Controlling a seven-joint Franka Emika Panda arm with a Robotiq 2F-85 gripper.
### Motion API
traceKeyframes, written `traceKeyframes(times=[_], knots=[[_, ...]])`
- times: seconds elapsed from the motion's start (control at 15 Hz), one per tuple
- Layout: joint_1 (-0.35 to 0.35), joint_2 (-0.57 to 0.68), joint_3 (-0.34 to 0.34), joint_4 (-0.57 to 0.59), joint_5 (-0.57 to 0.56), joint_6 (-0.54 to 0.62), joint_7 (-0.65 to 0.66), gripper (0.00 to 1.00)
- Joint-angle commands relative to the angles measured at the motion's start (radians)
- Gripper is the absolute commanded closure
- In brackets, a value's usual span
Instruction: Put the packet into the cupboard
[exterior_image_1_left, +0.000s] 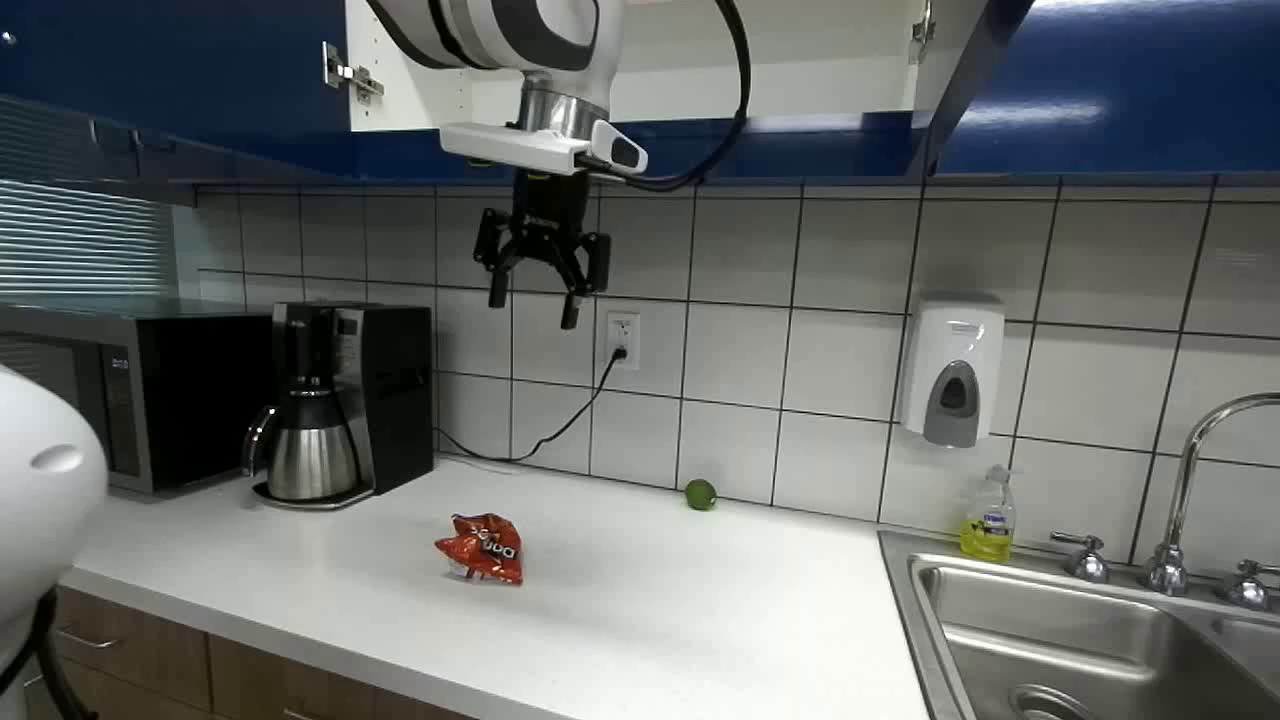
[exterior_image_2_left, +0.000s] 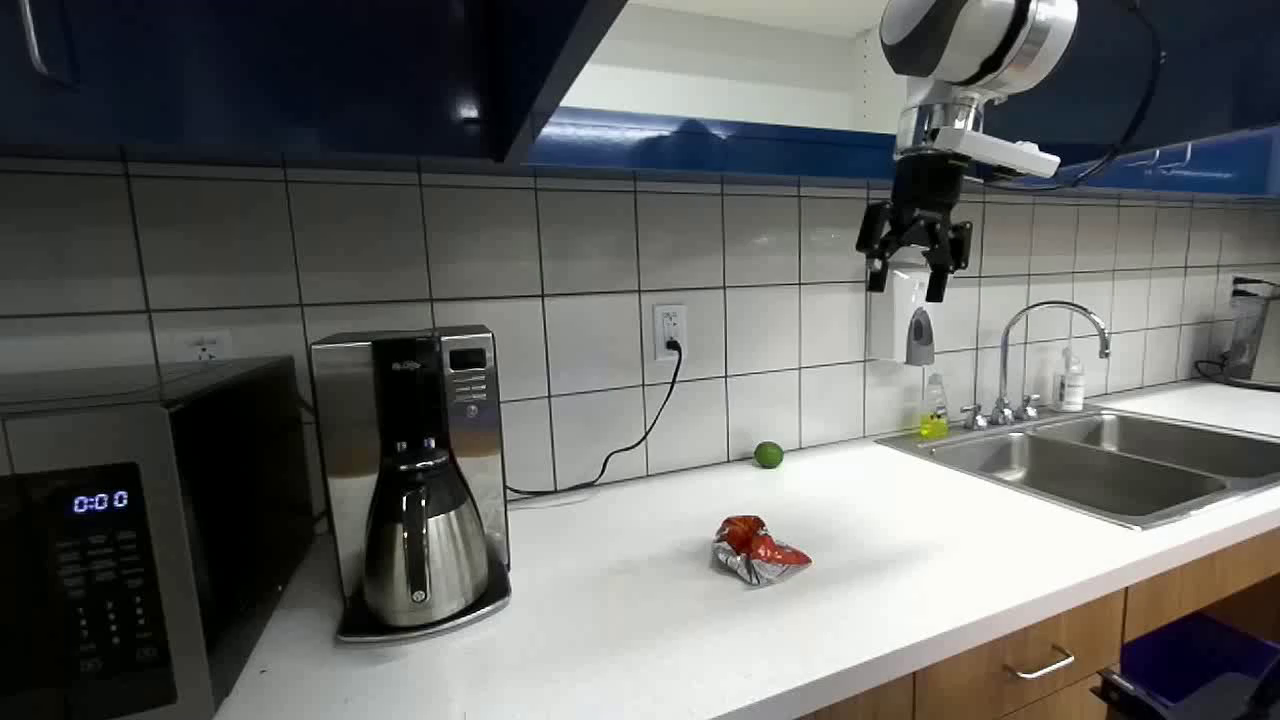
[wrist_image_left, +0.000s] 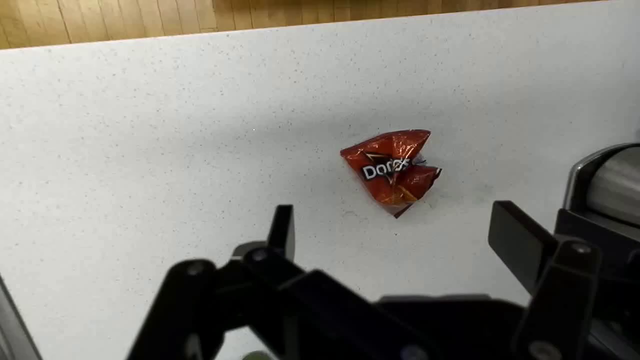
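A crumpled red Doritos packet (exterior_image_1_left: 482, 548) lies on the white counter; it also shows in an exterior view (exterior_image_2_left: 758, 552), with some silver side visible, and in the wrist view (wrist_image_left: 390, 170). The blue cupboard (exterior_image_1_left: 780, 92) is mounted above the counter with its doors swung open and a white interior; part of it shows in an exterior view (exterior_image_2_left: 720, 70). My gripper (exterior_image_1_left: 535, 300) hangs fingers-down high above the counter, below the cupboard's bottom edge. It is open and empty, also in an exterior view (exterior_image_2_left: 907, 284) and the wrist view (wrist_image_left: 392, 230), with the packet beyond its fingertips.
A green lime (exterior_image_1_left: 700, 494) sits by the tiled wall. A coffee maker (exterior_image_1_left: 400, 385) and a microwave (exterior_image_1_left: 200, 390) stand at one end of the counter. A sink (exterior_image_1_left: 1040, 620), a soap bottle (exterior_image_1_left: 988, 525) and a wall dispenser (exterior_image_1_left: 955, 365) are at the other.
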Motion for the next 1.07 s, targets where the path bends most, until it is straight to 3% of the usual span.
traceKeyframes(times=[0.0,0.4,1.0], knots=[[-0.028,0.003,0.024,0.002,0.010,-0.002,-0.009,0.00],[-0.009,0.067,0.076,-0.095,0.017,0.170,0.038,0.00],[0.021,0.324,0.155,-0.159,0.087,0.508,0.099,0.00]])
